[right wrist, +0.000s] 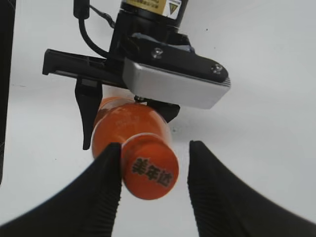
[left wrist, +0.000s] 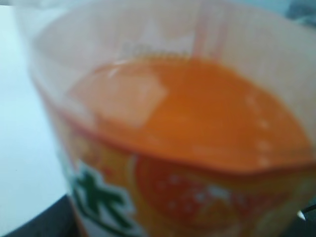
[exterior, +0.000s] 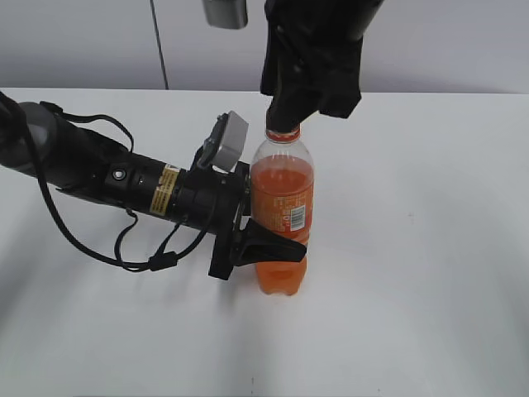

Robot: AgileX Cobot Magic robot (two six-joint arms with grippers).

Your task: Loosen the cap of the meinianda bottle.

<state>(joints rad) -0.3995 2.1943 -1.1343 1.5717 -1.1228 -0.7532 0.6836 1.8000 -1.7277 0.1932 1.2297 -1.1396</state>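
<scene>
The left gripper clamped the meinianda bottle at its waist, its arm barring the table's left side. The right gripper straddled the cap, a gap beside one finger. The table's right half lay bare.

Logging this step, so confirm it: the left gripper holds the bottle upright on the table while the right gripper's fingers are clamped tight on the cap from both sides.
Not quite. In the right wrist view the right gripper stands open around the cap: one finger touches it, the other stands clear. The left gripper does hold the bottle upright.
</scene>
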